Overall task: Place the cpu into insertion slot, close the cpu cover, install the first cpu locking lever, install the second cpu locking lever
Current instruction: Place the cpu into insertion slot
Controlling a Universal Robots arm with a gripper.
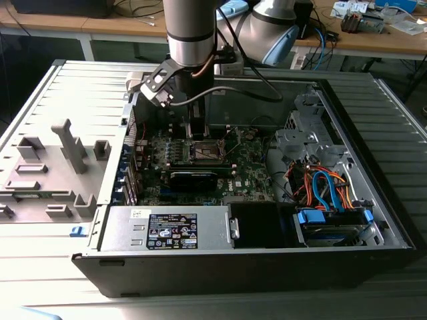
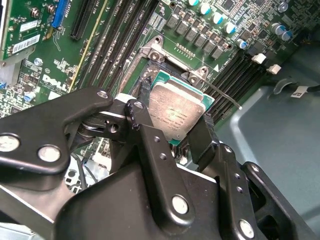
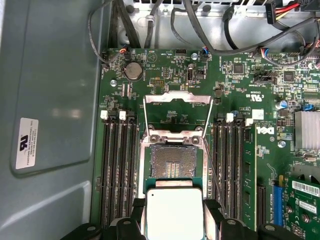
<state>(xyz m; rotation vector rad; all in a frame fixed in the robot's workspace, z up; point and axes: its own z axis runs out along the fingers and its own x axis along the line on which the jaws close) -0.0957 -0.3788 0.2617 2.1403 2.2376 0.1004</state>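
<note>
- Grey ribbed tabletop (image 1: 47, 267) carries an open computer case (image 1: 373, 220) lying on its side, with cluttered wooden benches behind it.
- The cpu (image 3: 173, 212) (image 2: 176, 112), pale silvery face up, sits clamped between the gripper's (image 3: 174, 220) (image 2: 175, 122) two black fingers (image 2: 202, 137), which press on its opposite edges; the jaws are closed only to the chip's width.
- Just beyond the fingertips lies the insertion slot (image 3: 173, 162), its dark centre uncovered. The held chip overlaps the slot's nearer edge in the first wrist view; whether it touches the socket I cannot tell.
- Farther out from the gripper, past the slot, the cpu cover (image 3: 177, 96) stands open on its hinge.
- A thin metal lever (image 2: 225, 97) runs along one side of the socket, close beside the gripped chip.
- Long black card slots flank the socket on both sides of the gripper, all on the green circuit board (image 3: 240, 85).
- In the exterior view the arm reaches straight down into the case, the gripper (image 1: 198, 133) low over the board.
</note>
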